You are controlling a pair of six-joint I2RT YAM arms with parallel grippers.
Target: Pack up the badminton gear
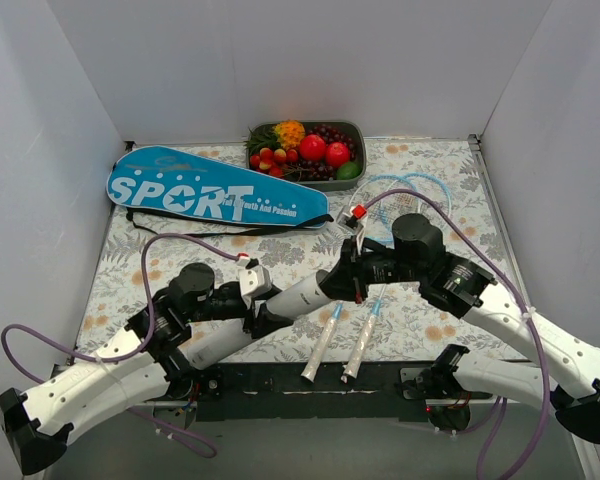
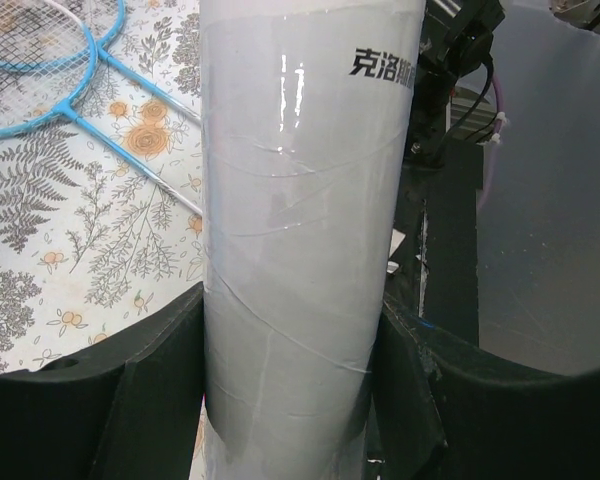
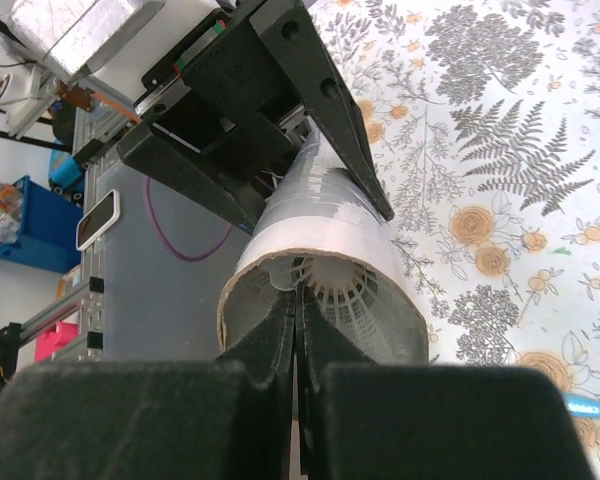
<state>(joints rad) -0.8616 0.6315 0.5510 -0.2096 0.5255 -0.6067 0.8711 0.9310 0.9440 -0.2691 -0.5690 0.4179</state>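
Shuttlecock tube hangs mid-table, left gripper clamped round it, right gripper pinched shut at its mouth, seating the shuttlecock I reckon. Next: back out straight, then bag at 10 o'clock.

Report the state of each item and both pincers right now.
Left pincer: clamped around the shuttlecock tube.
Right pincer: shut, tips at the tube's mouth.
Shuttlecock tube: held in the air, near end uncapped.
Shuttlecock: inside the tube.
Rackets: lying on the table, not bagged.
Bag: flat on the table, looks closed.
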